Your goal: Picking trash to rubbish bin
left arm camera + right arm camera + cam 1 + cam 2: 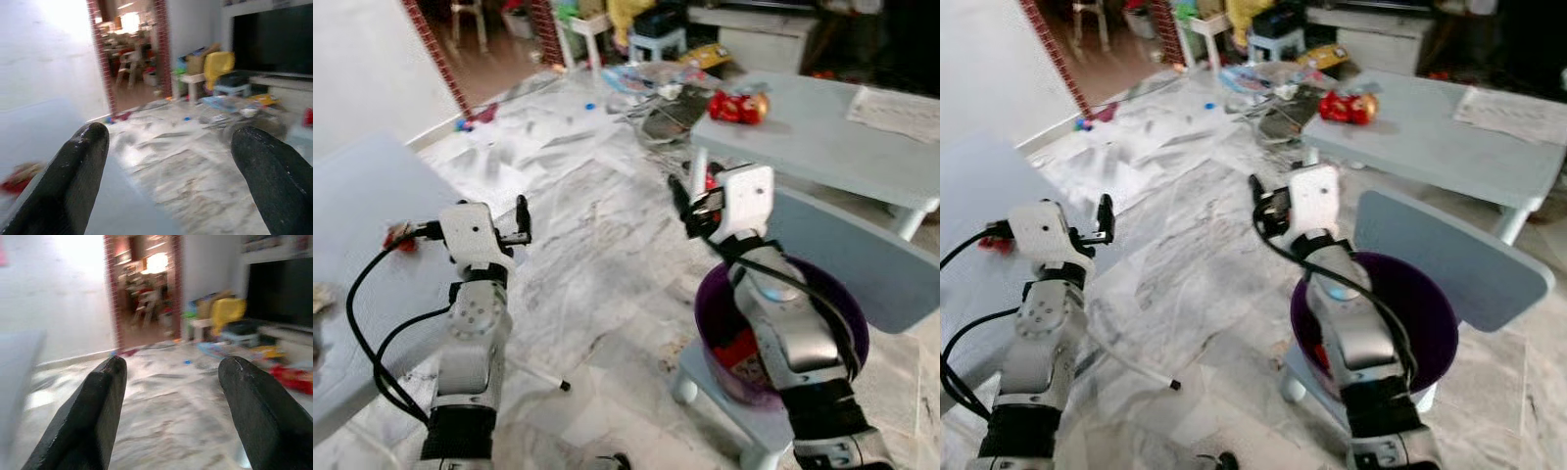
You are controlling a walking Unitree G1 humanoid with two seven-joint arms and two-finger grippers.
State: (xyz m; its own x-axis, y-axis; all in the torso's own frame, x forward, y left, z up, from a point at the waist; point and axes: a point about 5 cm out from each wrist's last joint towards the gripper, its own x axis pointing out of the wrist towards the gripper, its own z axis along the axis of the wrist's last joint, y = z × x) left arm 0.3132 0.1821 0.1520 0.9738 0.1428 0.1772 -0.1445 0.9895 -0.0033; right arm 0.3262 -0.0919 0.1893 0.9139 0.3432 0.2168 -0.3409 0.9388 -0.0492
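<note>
Cluttered marble-floored room: both grippers, left (166, 161) and right (171, 401), gape empty, raised ready; purple bin (847, 323) under right gripper, red trash (399, 238) beside left.

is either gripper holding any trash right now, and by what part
Nothing is held. The left gripper and the right gripper are both open with only floor between their fingers.

Bin (847, 323) right, table (362, 196) left

marble floor (597, 255) | grey table (822, 127) far right | yellow bag (218, 63) | dark tv (274, 44)
</note>
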